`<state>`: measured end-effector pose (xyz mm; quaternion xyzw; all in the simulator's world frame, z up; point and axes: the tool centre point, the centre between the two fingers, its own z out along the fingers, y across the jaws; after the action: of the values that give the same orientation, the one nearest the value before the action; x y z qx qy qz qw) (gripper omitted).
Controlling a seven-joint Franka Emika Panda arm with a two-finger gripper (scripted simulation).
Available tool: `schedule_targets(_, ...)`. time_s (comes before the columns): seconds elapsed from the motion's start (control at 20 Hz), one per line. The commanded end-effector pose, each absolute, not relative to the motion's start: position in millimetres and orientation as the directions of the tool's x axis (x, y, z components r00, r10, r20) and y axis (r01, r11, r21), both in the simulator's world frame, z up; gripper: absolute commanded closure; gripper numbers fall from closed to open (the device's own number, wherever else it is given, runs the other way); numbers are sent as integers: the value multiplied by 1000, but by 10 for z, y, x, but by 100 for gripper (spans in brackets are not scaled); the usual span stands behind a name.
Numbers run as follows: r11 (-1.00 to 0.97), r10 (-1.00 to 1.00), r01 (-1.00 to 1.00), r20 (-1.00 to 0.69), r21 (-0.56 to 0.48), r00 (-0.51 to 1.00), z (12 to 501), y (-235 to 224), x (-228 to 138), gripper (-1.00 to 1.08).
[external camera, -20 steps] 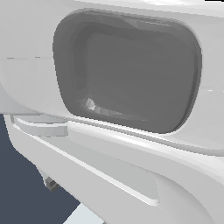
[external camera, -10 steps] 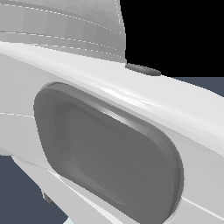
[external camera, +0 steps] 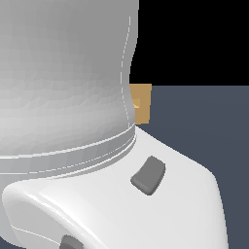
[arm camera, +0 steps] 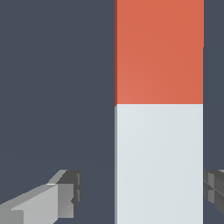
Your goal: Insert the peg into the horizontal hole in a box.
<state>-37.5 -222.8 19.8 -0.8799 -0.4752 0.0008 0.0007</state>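
Note:
In the wrist view the peg (arm camera: pixel 159 109) lies on the dark floor, close below the camera, one half red-orange and the other white. My gripper (arm camera: pixel 142 189) is open and straddles the white half. One finger (arm camera: pixel 61 197) stands clear of the peg's side with a gap. The other finger (arm camera: pixel 214 188) sits right at the opposite side. In the exterior view a slice of the tan box (external camera: pixel 142 104) shows behind the arm, with part of its lighter hole (external camera: pixel 136 103) at the arm's edge. The gripper and peg are hidden in that view.
The white arm body (external camera: pixel 63 97) fills most of the exterior view and blocks the scene. A dark grey button (external camera: pixel 148 175) sits on its lower link. Dark blue-grey floor (external camera: pixel 204 121) shows at the exterior view's right.
The arm has swung across the exterior camera: the grey oval panel that filled the view has gone, a rounded white link is in front, and the box shows behind it.

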Motion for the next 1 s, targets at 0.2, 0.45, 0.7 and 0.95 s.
schedule_targets(0.2,-549,836,836,0,0,549,189,-2233,-367,108)
schedule_targets(0.45,-549,836,836,0,0,549,189,-2233,-367,108)
schedule_targets(0.7,-535,845,845,0,0,535,211,-2171,-311,108)
schedule_targets(0.95,-475,880,880,-1,1,475,290,-1898,-92,108)
